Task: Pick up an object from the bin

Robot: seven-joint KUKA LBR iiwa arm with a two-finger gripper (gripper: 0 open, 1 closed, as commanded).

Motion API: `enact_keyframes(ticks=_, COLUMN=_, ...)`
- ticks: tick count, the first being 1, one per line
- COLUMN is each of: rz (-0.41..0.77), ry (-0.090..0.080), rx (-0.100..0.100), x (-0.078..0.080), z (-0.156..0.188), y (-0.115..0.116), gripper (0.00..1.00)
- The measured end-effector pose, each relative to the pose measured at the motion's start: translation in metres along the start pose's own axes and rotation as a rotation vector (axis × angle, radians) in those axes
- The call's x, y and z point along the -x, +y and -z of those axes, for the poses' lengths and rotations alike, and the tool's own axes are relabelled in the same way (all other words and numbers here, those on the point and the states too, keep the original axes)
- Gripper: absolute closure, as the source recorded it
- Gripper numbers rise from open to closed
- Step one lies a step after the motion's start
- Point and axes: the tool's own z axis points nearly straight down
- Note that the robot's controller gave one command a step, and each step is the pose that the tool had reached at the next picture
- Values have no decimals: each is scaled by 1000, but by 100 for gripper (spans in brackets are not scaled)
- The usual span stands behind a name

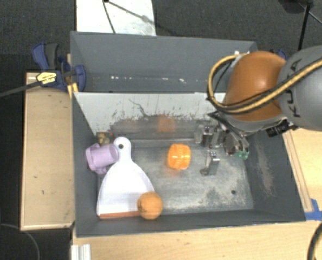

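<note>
The gripper (209, 164) hung low in the bin (270, 184), right of centre; how wide it stood could not be told. Just beside it, at its 9 o'clock, lay a small ribbed orange toy (179, 156). It was probably light, stiff and smooth, and best pinched across its sides.

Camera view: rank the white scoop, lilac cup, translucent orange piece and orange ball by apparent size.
1. white scoop, clearly largest
2. lilac cup
3. translucent orange piece and orange ball: these look about alike, so I won't rank them.
</note>
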Motion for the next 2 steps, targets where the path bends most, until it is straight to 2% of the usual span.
enact_keyframes(ticks=1, rz=0, ry=-8, rx=0, x=1, z=5, y=0, gripper=0)
enact_keyframes(ticks=2, rz=-40, ry=-16, rx=0, x=4, z=-42, y=17, gripper=0)
